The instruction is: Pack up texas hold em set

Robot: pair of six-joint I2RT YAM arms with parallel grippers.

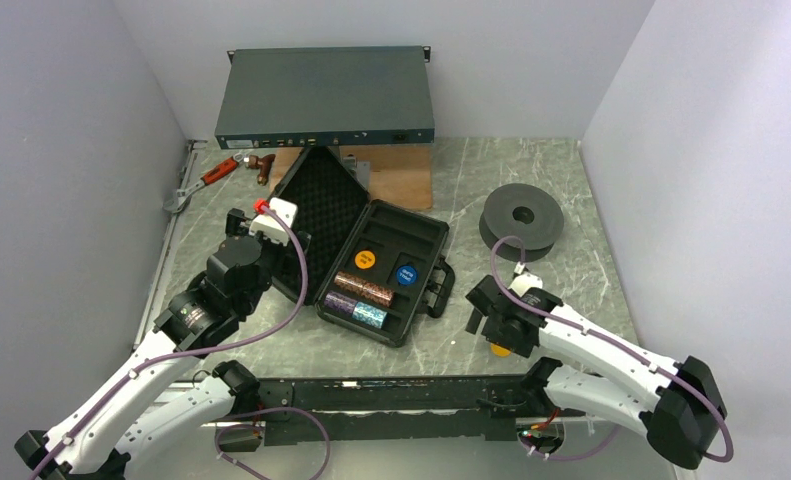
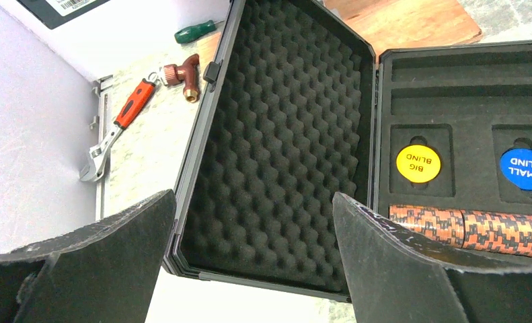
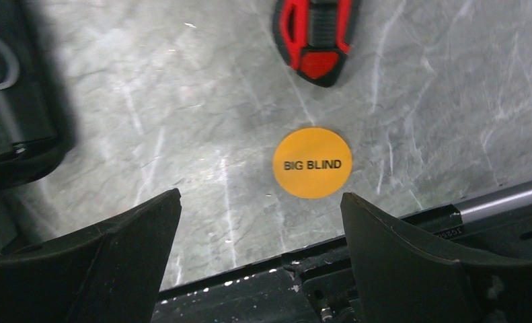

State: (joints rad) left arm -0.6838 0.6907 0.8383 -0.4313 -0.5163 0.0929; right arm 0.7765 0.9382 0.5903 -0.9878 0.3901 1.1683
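Grey marbled tabletop (image 1: pixel 571 200), walled by pale panels, carries everything. Well off to the left of the left jaws lies a red-handled wrench (image 2: pixel 118 124), with a brass fitting (image 2: pixel 185 74) beyond it. The left jaws are released, spread wide and empty. The black case (image 1: pixel 411 225) lies open ahead of them, its egg-crate foam lid (image 2: pixel 276 148) filling the gap between them. Past their right side, the case's tray holds a yellow disc (image 2: pixel 418 163) and a blue disc (image 2: pixel 524 168), each in a round pocket. The brown chip rolls (image 2: pixel 471 229) sit in a slot just behind that right finger. The right jaws are also released and hang wide apart above the tabletop. An orange disc (image 3: pixel 312 163) marked BIG BLIND lies flat ahead of them, nearer their right side and touching neither finger. A red-black tool (image 3: pixel 315 37) lies just beyond the disc.
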